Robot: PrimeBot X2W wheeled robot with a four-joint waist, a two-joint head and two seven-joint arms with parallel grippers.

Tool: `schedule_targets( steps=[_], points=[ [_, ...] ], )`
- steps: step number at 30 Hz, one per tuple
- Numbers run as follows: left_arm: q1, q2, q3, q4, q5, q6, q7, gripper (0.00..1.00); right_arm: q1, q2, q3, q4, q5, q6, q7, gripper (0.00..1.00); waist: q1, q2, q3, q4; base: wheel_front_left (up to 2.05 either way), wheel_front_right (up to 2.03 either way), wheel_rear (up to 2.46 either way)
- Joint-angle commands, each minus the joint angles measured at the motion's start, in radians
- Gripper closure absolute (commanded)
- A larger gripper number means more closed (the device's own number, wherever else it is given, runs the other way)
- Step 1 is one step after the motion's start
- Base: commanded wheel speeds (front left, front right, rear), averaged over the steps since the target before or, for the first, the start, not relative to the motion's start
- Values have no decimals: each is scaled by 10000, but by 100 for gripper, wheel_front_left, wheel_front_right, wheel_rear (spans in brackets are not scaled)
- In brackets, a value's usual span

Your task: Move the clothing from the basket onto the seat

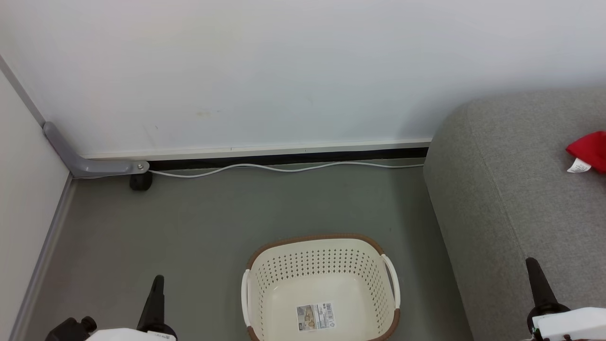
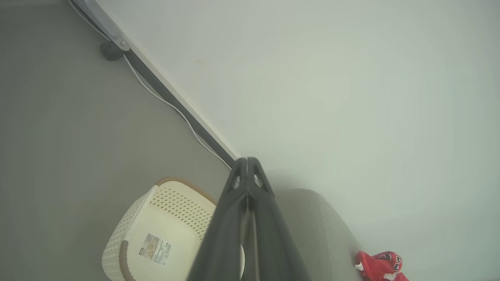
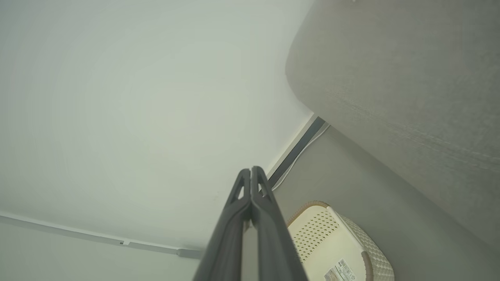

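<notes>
At the lower left of the head view, the left end effector (image 1: pixel 158 284) is pointing up the frame, clenched, its two dark fingers pressing against each other. At the lower right, the right end effector (image 1: pixel 533 265) is standing clenched the same way, overlapping the near part of the seat (image 1: pixel 497 199). Between them, at the bottom centre, the basket (image 1: pixel 322 238) is sitting on the grey floor (image 1: pixel 199 227), its bare bottom showing a paper label (image 1: pixel 316 316). The clothing (image 1: pixel 592 148) is lying on the seat at the right edge of the frame, well apart from the basket. Farther back, a white cable (image 1: pixel 284 168) is running along the foot of the wall (image 1: pixel 284 71).
</notes>
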Motion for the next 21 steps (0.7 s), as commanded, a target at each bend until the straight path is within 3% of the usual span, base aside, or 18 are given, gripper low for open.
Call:
schedule_targets(
  steps=[1,21],
  points=[
    [-602,158,308,-207,-379,-140,97,100,-479,-104,43,-259,331,9,111,100,-1,0,1,-8,0,0,0],
    [-1104,165,662,-58,-2513,-481,658,100,-767,161,-218,-268,2159,11,661,100,-1,0,14,-91,0,0,0]
  ],
)
